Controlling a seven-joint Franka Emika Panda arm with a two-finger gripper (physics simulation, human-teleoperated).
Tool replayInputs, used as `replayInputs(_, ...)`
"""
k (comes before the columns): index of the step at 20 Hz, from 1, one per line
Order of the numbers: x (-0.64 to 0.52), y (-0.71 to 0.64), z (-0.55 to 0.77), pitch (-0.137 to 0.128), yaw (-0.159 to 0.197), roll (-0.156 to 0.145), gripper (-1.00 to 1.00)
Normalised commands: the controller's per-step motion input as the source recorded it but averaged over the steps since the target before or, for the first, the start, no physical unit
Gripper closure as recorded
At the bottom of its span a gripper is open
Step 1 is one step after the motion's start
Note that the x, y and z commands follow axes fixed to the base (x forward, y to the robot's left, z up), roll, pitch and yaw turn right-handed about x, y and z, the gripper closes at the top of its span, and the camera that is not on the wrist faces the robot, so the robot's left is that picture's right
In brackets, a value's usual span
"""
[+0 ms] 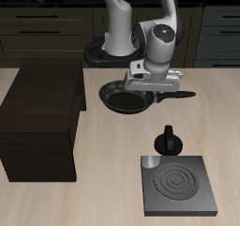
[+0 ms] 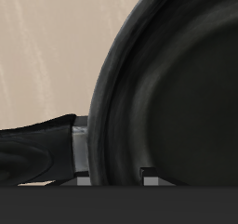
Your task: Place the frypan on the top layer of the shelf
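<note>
Wrist view is filled by the frypan [image 2: 177, 98] at very close range, with its handle stub running off to one side — the gripper [image 1: 155, 80] fingertips are barely seen at the frame edge, so the grip is judged from both views together. Gripper is read as clamped on the frypan near the handle root (contact itself is hidden by the wrist body in the exterior view). Pan appears lifted clear of the table [image 1: 112, 173], held roughly level, near the shelf [image 1: 42, 117] but not yet over it. Step in hand is judged to be the carry — pickup done, placement not yet done. Next move calls for raising the pan higher, then a sideways transfer until the pan bowl is fully over the shelf's flat top, then a short descent and release. Burner plate [image 1: 178, 185] and small knobbed object [image 1: 168, 141] sit nearer the front edge, well apart from the path.
</note>
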Motion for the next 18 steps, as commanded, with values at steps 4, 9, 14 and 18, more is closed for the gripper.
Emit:
replayInputs(4, 0.0, 0.03, 0.08, -0.008, 0.014, 0.0, 1.0)
replayInputs(9, -0.01, 0.04, 0.23, -0.036, 0.015, 0.003, 1.0)
replayInputs(14, -0.01, -0.01, 0.26, -0.031, -0.001, 0.003, 1.0)
replayInputs(18, -0.04, -0.04, 0.35, -0.062, -0.018, 0.012, 1.0)
